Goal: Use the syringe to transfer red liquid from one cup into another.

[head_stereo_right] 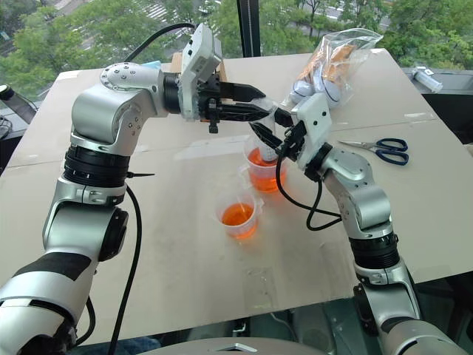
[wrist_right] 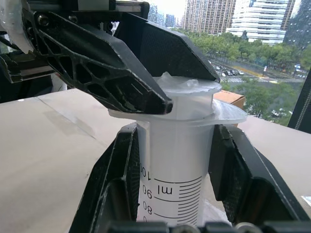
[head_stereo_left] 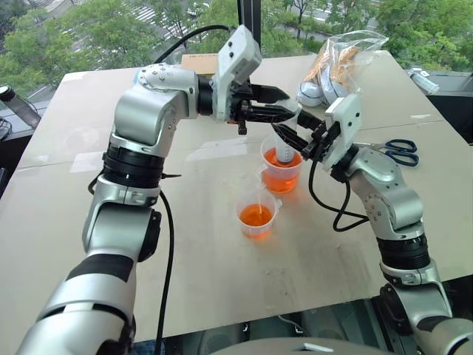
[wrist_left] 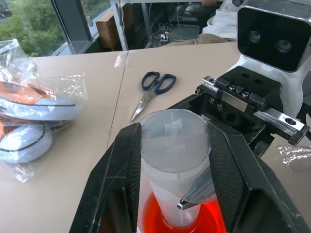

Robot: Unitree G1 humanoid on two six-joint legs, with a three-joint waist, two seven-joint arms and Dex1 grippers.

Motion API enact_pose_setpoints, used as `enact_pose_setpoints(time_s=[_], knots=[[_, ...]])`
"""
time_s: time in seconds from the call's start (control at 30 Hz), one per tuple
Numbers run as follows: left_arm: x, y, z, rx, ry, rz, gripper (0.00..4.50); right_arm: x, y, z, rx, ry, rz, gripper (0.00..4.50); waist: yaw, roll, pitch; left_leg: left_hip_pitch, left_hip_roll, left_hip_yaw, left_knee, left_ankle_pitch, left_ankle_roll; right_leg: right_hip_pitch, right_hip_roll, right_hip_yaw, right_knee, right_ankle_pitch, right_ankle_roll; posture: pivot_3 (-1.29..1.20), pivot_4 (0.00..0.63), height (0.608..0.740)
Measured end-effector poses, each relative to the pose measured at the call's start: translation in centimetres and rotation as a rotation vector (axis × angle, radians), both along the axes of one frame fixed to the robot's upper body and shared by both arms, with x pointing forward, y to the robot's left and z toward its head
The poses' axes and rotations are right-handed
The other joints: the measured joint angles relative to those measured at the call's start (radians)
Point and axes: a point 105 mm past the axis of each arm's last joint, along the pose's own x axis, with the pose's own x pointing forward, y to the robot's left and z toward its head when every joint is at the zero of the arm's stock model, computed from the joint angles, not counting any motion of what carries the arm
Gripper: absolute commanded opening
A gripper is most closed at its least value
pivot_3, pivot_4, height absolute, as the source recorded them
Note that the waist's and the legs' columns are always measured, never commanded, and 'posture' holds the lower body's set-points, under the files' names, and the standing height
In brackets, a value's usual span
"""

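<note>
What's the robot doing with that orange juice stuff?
The robot stands a big syringe upright in the taller cup of orange-red liquid. Its right pincer is clamped around the barrel, and its left pincer has its fingers at the plunger on top, which is pushed in. The smaller cup, nearer the robot, already holds some liquid. Scissors and a plastic bag lie behind on the table.

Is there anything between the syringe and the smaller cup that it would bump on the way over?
Nothing visible. The large clear plastic syringe stands in the taller clear cup of red liquid, held by the right claw. The shorter clear cup sits just in front, with only bare table between.
</note>
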Motion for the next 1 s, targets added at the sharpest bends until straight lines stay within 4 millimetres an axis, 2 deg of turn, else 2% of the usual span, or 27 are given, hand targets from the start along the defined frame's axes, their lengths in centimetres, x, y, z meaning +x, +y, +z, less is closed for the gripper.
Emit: enact_pose_setpoints(time_s=[1.0], knots=[[-0.12, -0.23, 0.85, -0.013, -0.001, -0.005, 1.40, 0.11, -0.31, -0.55, 0.001, 0.004, -0.009, 1.49, -0.001, 0.000, 0.000, 0.000, 0.000, 0.000, 0.000, 0.000, 0.000, 0.000, 0.000, 0.000, 0.000, 0.000, 0.000, 0.00, 0.150, 0.740]])
